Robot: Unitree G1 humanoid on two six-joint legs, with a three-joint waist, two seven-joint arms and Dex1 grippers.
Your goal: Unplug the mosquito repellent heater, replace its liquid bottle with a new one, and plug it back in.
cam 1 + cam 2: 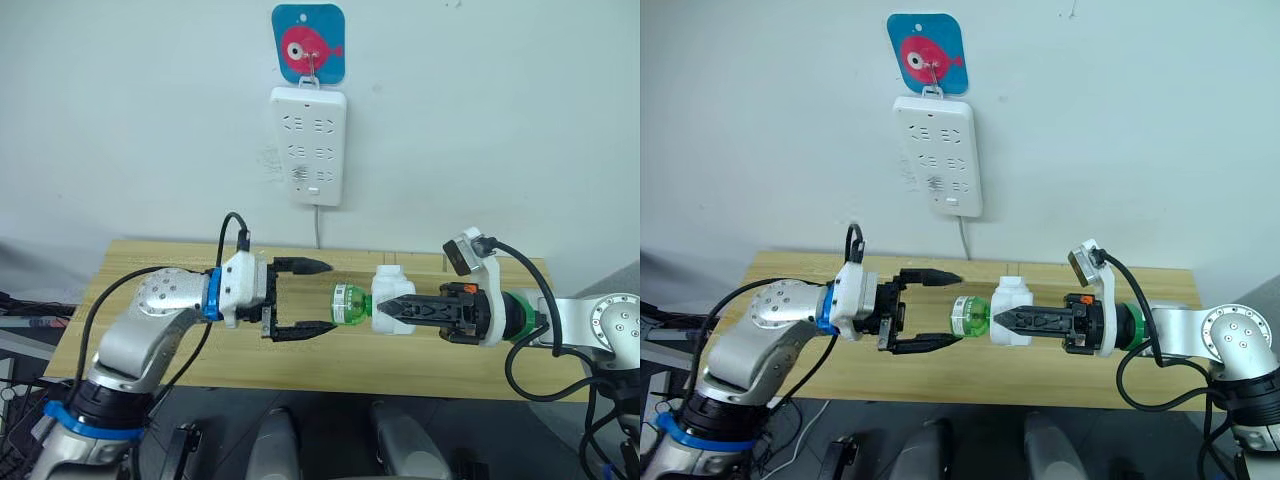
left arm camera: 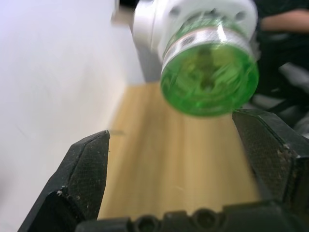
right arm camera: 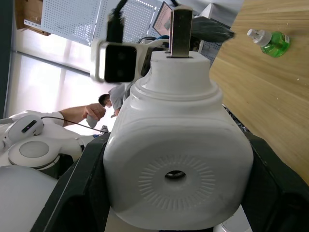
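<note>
Nearest the robot, both arms reach in over the wooden tabletop [image 1: 180, 365] and meet at its middle. The right pincer [image 1: 392, 309] is closed on the white mosquito repellent heater [image 1: 388, 291], holding it clear above the tabletop; in the right wrist view the heater's round vent hole [image 3: 175, 174] faces the camera, a plug prong [image 3: 181, 31] sticks out of its far end, and the black fingers [image 3: 79, 186] press both of its sides. A green liquid bottle [image 1: 347, 304] is fitted in the heater and points toward the left arm. The left pincer [image 1: 318, 297] stands wide open just beside that bottle, its fingertips [image 2: 87, 164] on either side of the green base without touching it. A second green bottle [image 3: 270, 42] stands on the tabletop. Farther back, on the wall, a white power strip [image 1: 308, 143] hangs below a blue fish hook [image 1: 308, 43], its cable [image 1: 318, 226] running down behind the tabletop.
</note>
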